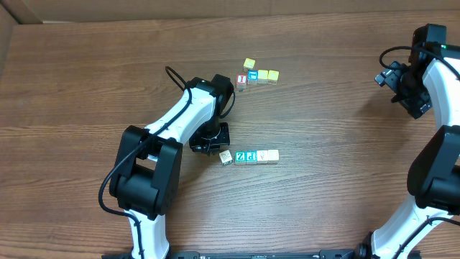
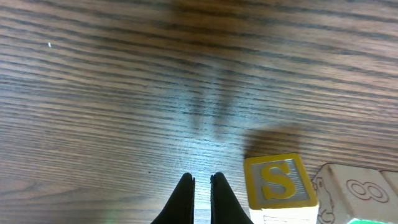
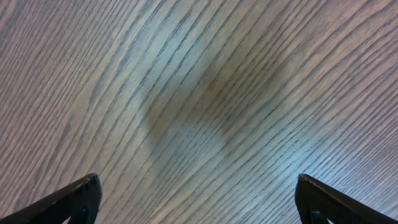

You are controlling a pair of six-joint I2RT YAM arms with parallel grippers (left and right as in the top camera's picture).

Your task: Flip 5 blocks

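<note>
Blocks (image 1: 249,155) lie in a row just right of my left gripper (image 2: 202,199), which is shut and empty; end block (image 2: 280,182) nearest. Right gripper (image 3: 198,202) gapes, well apart over bare bench (image 3: 199,93). Likely step: approaching a flip. Next: open, straddle end block.

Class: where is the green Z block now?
Overhead view: the green Z block sits mid-table, between the tilted whitish block and the green P block.

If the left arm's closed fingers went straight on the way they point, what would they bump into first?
Probably bare table. The left fingers aim at wood; the yellow S block sits just to one side, though depth is hard to judge.
</note>
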